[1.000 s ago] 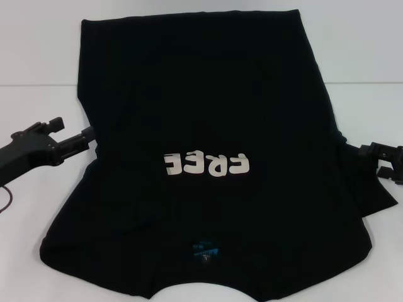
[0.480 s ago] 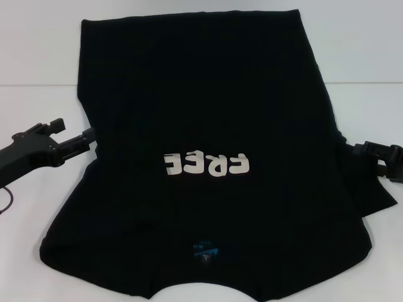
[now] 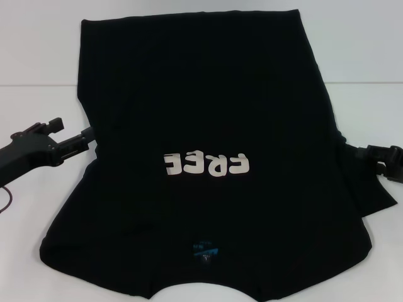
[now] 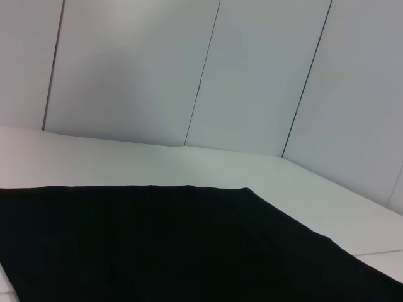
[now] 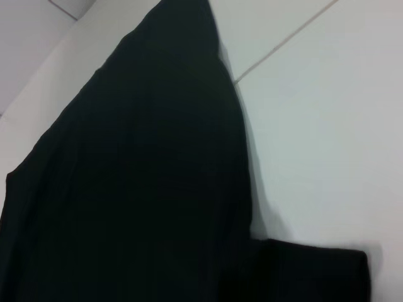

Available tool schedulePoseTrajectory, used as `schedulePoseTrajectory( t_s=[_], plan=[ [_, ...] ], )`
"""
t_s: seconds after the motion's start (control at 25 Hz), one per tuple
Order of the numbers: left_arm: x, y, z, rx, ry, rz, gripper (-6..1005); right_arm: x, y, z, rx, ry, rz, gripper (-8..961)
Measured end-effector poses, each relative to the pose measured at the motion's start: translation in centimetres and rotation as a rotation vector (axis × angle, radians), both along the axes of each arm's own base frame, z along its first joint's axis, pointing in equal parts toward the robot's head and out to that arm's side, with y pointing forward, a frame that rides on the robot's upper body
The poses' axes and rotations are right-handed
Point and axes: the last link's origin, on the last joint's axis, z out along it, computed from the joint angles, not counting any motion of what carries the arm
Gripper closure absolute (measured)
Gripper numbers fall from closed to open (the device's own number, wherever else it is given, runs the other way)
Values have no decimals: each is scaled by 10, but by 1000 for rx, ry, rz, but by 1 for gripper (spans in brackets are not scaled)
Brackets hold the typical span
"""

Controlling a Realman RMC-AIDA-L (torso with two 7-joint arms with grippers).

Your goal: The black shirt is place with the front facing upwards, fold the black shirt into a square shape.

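Note:
The black shirt (image 3: 201, 113) lies flat on the white table (image 3: 38, 50), front up. Its white "FREE" letters (image 3: 206, 165) read upside down, and the blue neck label (image 3: 204, 250) is near the front edge. My left gripper (image 3: 72, 130) sits at the shirt's left edge at chest height, open, its inner finger above the cloth. Open as well, my right gripper (image 3: 370, 158) rests at the right edge, just above the right sleeve (image 3: 373, 195). The left wrist view shows the shirt (image 4: 157, 245) spread on the table. In the right wrist view, the shirt (image 5: 138, 189) fills the left and centre of the frame.
White tabletop runs along both sides of the shirt and behind its hem (image 3: 189, 17). Pale wall panels (image 4: 252, 75) stand beyond the table in the left wrist view. A thin cable (image 3: 5, 196) hangs by the left arm.
My right gripper has edged slightly left toward the shirt's side. The left gripper and the shirt have barely moved.

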Motion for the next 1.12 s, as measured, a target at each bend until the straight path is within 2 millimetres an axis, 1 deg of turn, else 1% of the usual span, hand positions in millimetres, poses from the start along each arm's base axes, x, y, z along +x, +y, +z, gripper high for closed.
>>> schedulePoseTrajectory(
  t_s=[0.44, 0.84, 1.12],
  plan=[
    [-1, 0, 1, 7, 0, 5, 121, -3, 2, -2, -2, 3, 2, 534],
    [-2, 1, 2, 13, 2, 12, 121, 1, -4, -2, 2, 24, -9, 934],
    [-2, 1, 2, 15, 2, 12, 122, 4, -9, 2, 25, 67, -18, 934]
  ],
)
